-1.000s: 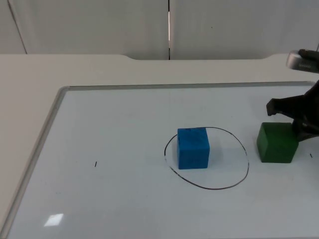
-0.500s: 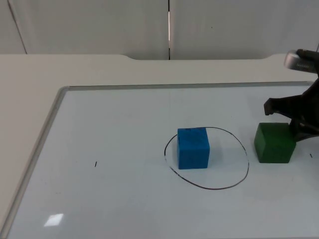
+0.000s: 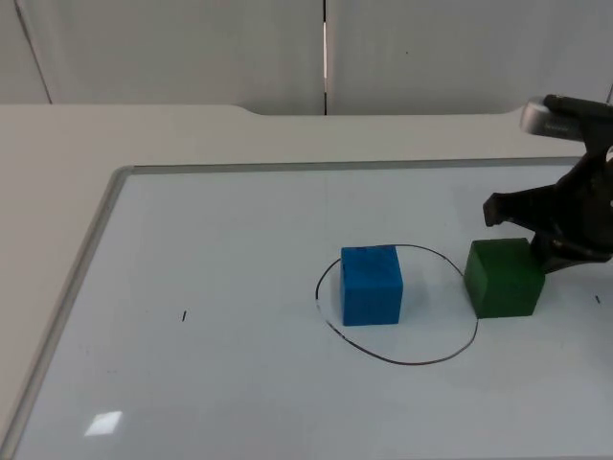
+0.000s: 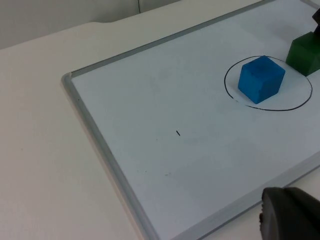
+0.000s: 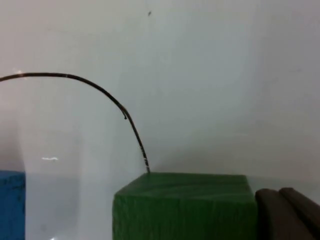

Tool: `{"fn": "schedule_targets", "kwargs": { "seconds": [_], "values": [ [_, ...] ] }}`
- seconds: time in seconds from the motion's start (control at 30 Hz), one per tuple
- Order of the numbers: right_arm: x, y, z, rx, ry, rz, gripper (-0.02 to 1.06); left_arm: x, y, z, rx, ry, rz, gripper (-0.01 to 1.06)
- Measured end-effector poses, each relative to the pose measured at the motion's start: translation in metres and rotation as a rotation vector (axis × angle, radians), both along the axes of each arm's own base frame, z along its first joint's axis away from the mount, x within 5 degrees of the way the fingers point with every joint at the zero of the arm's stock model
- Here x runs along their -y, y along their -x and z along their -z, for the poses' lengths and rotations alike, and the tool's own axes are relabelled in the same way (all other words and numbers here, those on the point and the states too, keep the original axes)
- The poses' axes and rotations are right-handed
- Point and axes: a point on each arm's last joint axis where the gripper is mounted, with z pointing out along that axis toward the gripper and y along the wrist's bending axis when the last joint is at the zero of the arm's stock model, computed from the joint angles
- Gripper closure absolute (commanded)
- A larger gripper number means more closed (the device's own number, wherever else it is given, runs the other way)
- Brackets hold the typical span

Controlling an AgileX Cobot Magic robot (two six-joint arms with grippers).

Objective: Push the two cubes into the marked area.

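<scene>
A blue cube [image 3: 372,286] [image 4: 261,79] [image 5: 11,205] stands inside the hand-drawn black circle [image 3: 412,362] [image 4: 270,107] [image 5: 100,90], in its left half. A green cube [image 3: 503,278] [image 4: 306,52] [image 5: 182,207] sits on the circle's right edge, its left side over the line. My right gripper [image 3: 550,251] [image 5: 287,215] is shut and presses against the green cube's right side. My left gripper [image 4: 287,215] waits off the board's near-left side, far from both cubes.
The circle is drawn on a whiteboard with a grey metal frame [image 3: 105,206] [image 4: 100,145] lying on the white table. A small black mark [image 3: 184,315] [image 4: 178,133] is on the board left of the circle.
My right gripper has slid left, pushing the green cube from outside the circle up onto its right edge. The blue cube has stayed put.
</scene>
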Motion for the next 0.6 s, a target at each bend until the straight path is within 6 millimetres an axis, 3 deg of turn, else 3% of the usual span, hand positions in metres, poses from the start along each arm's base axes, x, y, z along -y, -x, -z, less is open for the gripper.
{"fn": "schedule_targets", "kwargs": {
  "seconds": [0.27, 0.6],
  "values": [
    [0.000, 0.000, 0.000, 0.000, -0.001, 0.001, 1.05, 0.000, 0.000, 0.000, 0.000, 0.000, 0.000, 1.05],
    [-0.015, 0.005, 0.000, -0.005, -0.002, -0.040, 1.05, 0.000, 0.000, 0.000, 0.000, 0.000, 0.000, 1.05]
  ]
}}
